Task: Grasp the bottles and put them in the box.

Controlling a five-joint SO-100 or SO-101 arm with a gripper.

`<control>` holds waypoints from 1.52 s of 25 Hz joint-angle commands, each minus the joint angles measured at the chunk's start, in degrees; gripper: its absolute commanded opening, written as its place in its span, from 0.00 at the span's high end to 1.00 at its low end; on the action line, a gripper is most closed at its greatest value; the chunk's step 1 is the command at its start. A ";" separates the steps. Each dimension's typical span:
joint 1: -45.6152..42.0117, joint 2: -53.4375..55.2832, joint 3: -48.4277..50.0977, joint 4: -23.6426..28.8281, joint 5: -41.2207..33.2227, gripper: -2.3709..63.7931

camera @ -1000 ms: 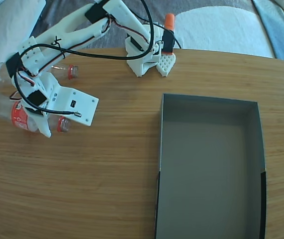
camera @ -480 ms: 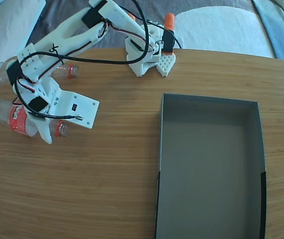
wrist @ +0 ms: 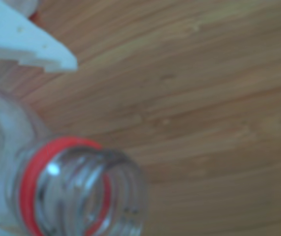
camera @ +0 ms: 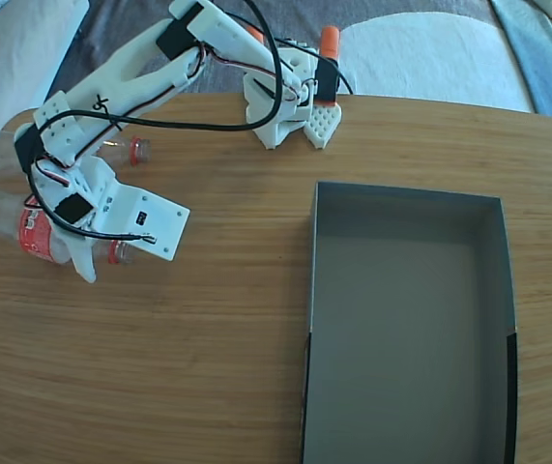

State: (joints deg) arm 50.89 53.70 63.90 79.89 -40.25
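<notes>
At the table's left in the fixed view, a clear bottle (camera: 32, 230) with a red label lies on the wood, its neck pointing right. My white gripper (camera: 72, 253) sits over its shoulder and is open, one finger (camera: 84, 269) showing below the bottle. The wrist view shows this bottle's open neck and red ring (wrist: 76, 189) close up, with a white finger (wrist: 32, 44) above it. Another bottle (camera: 126, 148) lies behind the arm, mostly hidden. The grey box (camera: 314, 251) stands empty on the right.
The arm's base (camera: 290, 106), with an orange part (camera: 329, 43), is at the table's far edge. Grey and white fabric (camera: 430, 53) lies beyond that edge. Bare wooden tabletop (camera: 227, 319) stretches between the bottles and the box.
The gripper has shifted slightly left and settled lower over the bottle. The bottle turned a little, its neck swinging toward the near edge. The arm's elbow moved left and toward the near edge.
</notes>
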 commanded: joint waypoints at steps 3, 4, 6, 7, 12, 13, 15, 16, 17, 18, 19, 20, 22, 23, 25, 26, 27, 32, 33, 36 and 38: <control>-0.70 2.29 -2.55 -0.18 3.16 0.26; -0.79 2.29 -2.64 -0.18 4.13 0.26; -1.49 2.29 -2.64 -0.26 6.06 0.26; -1.67 2.20 -2.64 -0.26 6.86 0.26; -1.05 1.32 -4.31 -0.18 9.23 0.26; -0.97 1.32 -4.48 -0.09 9.23 0.26; -0.35 1.32 -4.39 -0.18 9.14 0.26; -0.09 1.32 -4.31 -0.18 9.23 0.26; 0.00 1.32 -4.22 -0.18 9.23 0.26; 0.35 1.32 -3.96 -0.18 9.23 0.26; 0.53 1.32 -3.78 -0.18 9.23 0.26; 0.53 1.23 -3.60 -0.09 9.23 0.26; 0.53 1.23 -3.34 0.09 9.32 0.26; 0.53 1.23 -2.64 -0.26 9.32 0.26; 0.53 1.14 -1.23 -1.23 9.40 0.26; 0.53 1.14 -0.62 -2.02 9.40 0.26; 0.53 1.14 -0.18 -2.37 9.40 0.26; 0.53 1.14 -0.18 -2.64 9.40 0.26; 0.53 1.14 -0.18 -2.64 9.40 0.26; 0.53 1.14 -0.18 -2.64 9.40 0.26; 0.53 1.14 -0.18 -2.64 9.40 0.31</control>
State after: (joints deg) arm 51.42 53.70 64.42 77.34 -31.20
